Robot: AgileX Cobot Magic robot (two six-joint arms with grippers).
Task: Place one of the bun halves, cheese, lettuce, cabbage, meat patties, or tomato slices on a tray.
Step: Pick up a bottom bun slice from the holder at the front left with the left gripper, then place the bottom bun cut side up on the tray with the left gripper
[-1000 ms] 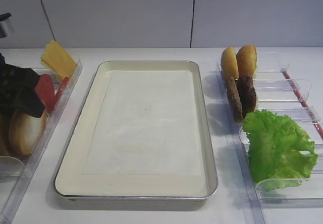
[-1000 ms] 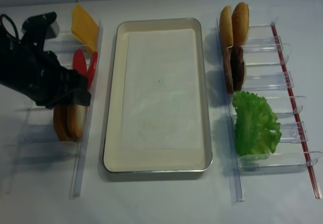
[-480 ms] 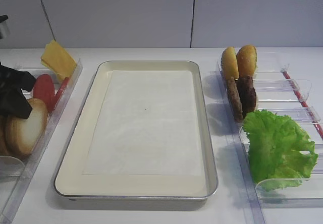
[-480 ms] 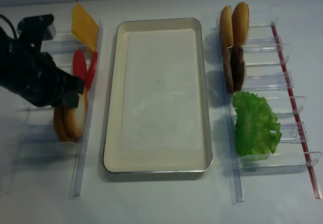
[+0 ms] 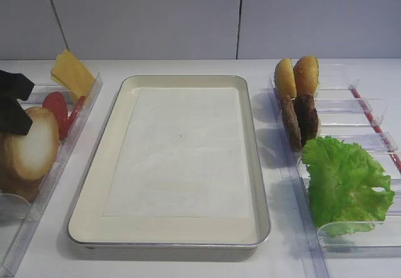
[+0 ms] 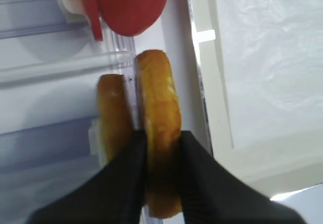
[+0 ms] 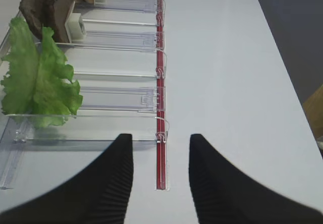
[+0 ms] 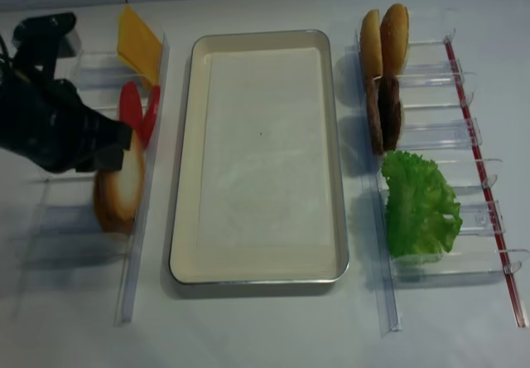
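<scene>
The left gripper [image 6: 160, 148] sits at the far left of the scene, its black arm reaching in from the left edge. Its two dark fingers [image 6: 128, 178] are clamped on a bun half [image 6: 159, 128], one on each flat side, holding it on edge. The right gripper [image 7: 160, 156] hovers low at the right, near side, its ribbed black fingers [image 7: 108, 183] spread apart with nothing between them.

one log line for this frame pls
left gripper: shut on bun half | phase: pickup at left rack | right gripper: open, idle | tray: no item yet
</scene>
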